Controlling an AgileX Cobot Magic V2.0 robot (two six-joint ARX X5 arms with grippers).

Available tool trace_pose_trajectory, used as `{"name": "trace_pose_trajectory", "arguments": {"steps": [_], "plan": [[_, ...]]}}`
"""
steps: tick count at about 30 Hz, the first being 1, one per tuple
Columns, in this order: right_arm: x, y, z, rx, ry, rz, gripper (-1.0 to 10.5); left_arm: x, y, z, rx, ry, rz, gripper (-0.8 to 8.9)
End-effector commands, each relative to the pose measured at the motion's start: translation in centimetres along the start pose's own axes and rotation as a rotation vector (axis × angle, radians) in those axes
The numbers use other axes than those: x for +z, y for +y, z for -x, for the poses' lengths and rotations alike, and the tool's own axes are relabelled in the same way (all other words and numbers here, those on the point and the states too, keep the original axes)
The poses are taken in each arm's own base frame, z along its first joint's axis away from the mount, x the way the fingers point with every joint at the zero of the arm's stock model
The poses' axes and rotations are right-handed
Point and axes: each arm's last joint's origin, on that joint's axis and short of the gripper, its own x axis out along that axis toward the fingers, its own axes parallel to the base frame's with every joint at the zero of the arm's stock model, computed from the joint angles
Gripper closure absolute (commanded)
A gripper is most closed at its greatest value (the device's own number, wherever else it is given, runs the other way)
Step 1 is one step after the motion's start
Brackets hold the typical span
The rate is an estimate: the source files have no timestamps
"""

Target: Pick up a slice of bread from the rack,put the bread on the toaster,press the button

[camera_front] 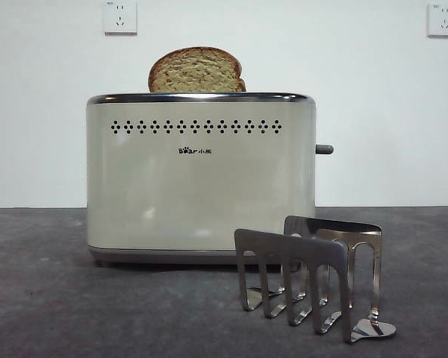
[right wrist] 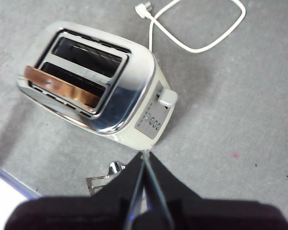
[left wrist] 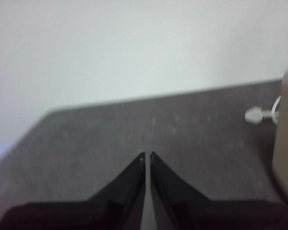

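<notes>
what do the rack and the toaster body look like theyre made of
The rack looks like polished steel: thin mirror-bright plates that reflect the scene. The toaster body has a glossy cream finish with soft reflections, perhaps painted metal or plastic; I cannot tell which. Its top rim looks chrome, mirror-shiny in the right wrist view.

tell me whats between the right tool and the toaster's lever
The toaster's end panel with its buttons. In the right wrist view, that panel separates the right tool from the lever on the toaster; the rack sits off to one side.
</notes>
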Motion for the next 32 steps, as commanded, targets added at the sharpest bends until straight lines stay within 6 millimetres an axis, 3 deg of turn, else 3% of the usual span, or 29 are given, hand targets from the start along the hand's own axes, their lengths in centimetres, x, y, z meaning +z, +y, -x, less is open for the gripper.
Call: {"name": "trace_pose_trajectory", "arguments": {"steps": [1,5,14,32], "plan": [[0.2,-0.3,-0.6,0.003,0.022,-0.003,9.5,-1.8,-0.1,0.3,0.007,-0.029,0.082,7.95],[0.4,-0.6,-1.1,-0.001,0.035,-0.009,9.5,-3.5,-0.3,0.4,0.007,-0.031,0.107,7.95],[0.4,-1.0,-1.2,-0.078,0.05,-0.009,9.5,-5.0,-0.6,0.5,-0.054,0.122,0.068,7.95],[0.4,-1.1,-1.2,-0.138,0.061,-0.008,9.5,-5.3,-0.6,0.3,-0.055,0.164,0.088,7.95]]}}
